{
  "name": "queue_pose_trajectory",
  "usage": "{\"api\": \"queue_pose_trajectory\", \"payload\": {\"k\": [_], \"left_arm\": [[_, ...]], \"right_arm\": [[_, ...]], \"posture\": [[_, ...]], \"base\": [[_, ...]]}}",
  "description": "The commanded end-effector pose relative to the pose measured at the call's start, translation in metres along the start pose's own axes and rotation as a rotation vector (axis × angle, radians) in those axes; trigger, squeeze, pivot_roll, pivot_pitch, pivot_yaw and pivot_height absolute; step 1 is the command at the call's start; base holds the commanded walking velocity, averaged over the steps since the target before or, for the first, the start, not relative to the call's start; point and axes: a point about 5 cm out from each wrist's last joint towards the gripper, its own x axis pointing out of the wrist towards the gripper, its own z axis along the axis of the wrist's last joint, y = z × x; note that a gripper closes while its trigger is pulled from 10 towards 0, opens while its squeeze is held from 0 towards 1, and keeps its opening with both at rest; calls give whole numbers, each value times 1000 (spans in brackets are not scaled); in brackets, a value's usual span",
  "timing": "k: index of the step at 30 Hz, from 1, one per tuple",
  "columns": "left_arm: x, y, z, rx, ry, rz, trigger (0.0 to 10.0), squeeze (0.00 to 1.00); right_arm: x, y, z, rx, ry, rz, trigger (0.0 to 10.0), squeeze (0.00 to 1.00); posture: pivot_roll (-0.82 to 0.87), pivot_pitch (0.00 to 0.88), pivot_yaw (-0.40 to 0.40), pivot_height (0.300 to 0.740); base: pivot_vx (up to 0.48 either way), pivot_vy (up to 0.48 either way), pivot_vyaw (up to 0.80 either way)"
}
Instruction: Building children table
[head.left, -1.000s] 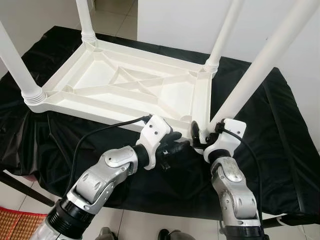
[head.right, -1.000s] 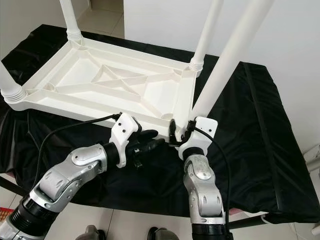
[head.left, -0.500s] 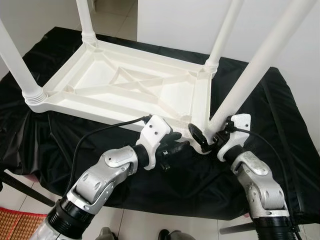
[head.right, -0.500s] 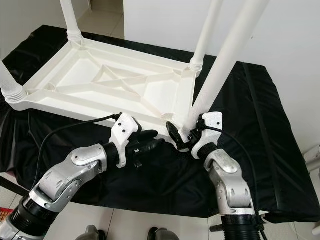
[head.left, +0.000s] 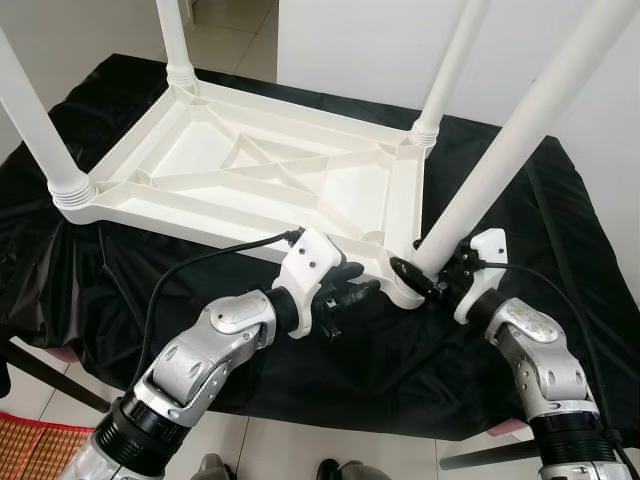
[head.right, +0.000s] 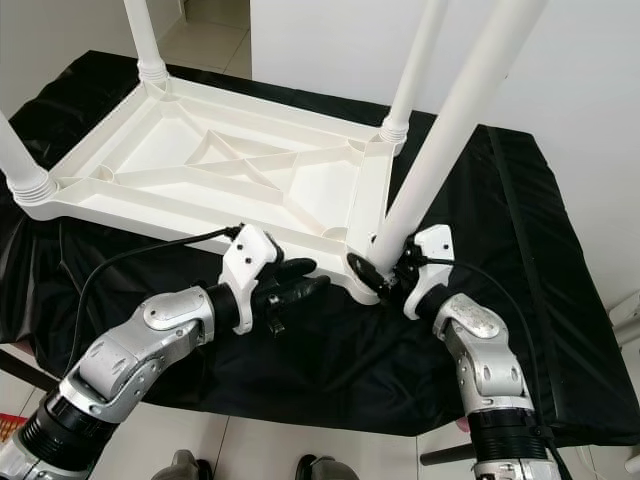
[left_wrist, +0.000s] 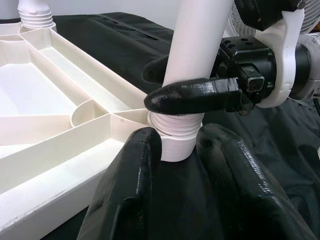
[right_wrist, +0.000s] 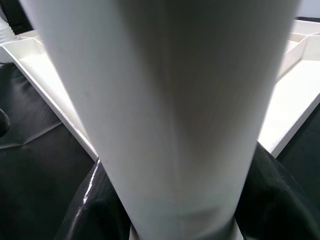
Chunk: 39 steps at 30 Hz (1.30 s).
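the white children's table (head.left: 250, 180) lies upside down on a table draped in black cloth (head.left: 560, 300), three legs standing in their corner sockets. the fourth leg (head.left: 520, 140) leans at the near right corner socket (left_wrist: 172, 142). the right end effector (head.left: 425, 280) pinches this leg just above its ribbed base. the left end effector (head.left: 350, 290), fingers (left_wrist: 130, 190) slightly spread, rests against the socket's near side.

The right gripper (head.left: 424, 277), clamped around the base of the near table leg (head.left: 500, 165), is swinging outward to the robot's right as its forearm (head.left: 537, 352) is rotating about that leg.
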Motion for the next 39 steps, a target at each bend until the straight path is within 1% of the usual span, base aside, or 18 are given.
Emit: {"api": "queue_pose_trajectory", "payload": {"k": [1,6,7,12,13,15,17,18,20,26,28,30,31,33,36,37,38,39], "left_arm": [[1,-7,-3,-4,7,-95,10000,0],[1,-8,-3,-6,8,-99,10000,0],[2,-8,-3,-6,9,-101,10000,0],[2,-9,-3,-8,10,-107,10000,0],[1,-10,-3,-10,10,-110,10000,0],[1,-10,-3,-10,10,-110,10000,0],[1,-11,-3,-10,10,-113,10000,0],[1,-11,-3,-10,10,-113,10000,0],[1,-11,-3,-11,11,-117,10000,0],[0,-12,-3,-11,14,-122,10000,0],[0,-13,-3,-12,15,-126,10000,0],[0,-13,-3,-12,15,-126,10000,0],[0,-13,-3,-13,15,-128,10000,0],[0,-14,-3,-14,14,-131,10000,0],[-1,-14,-2,-15,11,-134,10000,0],[-1,-14,-2,-15,10,-135,10000,0],[-1,-14,-2,-15,10,-135,10000,0],[-1,-15,-2,-16,9,-139,10000,0]], "right_arm": [[-3,1,-7,13,25,21,0,0],[-4,1,-9,27,24,7,0,0],[-5,2,-9,42,22,-8,10000,0],[-5,5,-10,68,15,-58,10000,0],[-4,7,-12,76,18,-116,10000,0],[-4,7,-12,76,18,-116,10000,0],[-3,6,-15,64,40,-193,10000,0],[-3,6,-15,64,40,-193,10000,0],[-1,10,-15,95,29,-254,10000,0],[1,16,-10,139,-2,-341,10000,0],[3,22,-7,165,-19,-427,10000,0],[3,22,-7,165,-19,-427,10000,0],[4,23,-6,180,-20,-462,10000,0],[4,27,-5,212,-23,-594,10000,0],[4,34,-4,243,-28,-712,10000,0],[4,38,-4,239,-15,-744,10000,0],[4,38,-4,239,-15,-744,10000,0],[4,43,-5,228,11,-804,10000,0]], "posture": [[52,128,-77,740],[50,132,-76,740],[47,134,-75,740],[43,136,-75,740],[42,138,-76,740],[42,138,-76,740],[41,141,-76,740],[41,141,-76,740],[39,145,-73,740],[40,147,-74,740],[40,149,-72,740],[40,149,-72,740],[40,149,-72,740],[39,150,-74,740],[39,150,-74,740],[39,150,-74,740],[39,150,-74,740],[41,143,-83,740]], "base": [[0,0,0],[0,0,0],[0,0,0],[0,0,0],[0,0,0],[0,0,0],[0,0,0],[0,0,0],[0,0,0],[0,0,0],[0,0,0],[0,0,0],[0,0,0],[0,0,0],[0,0,0],[0,0,0],[0,0,0],[0,0,0]]}}
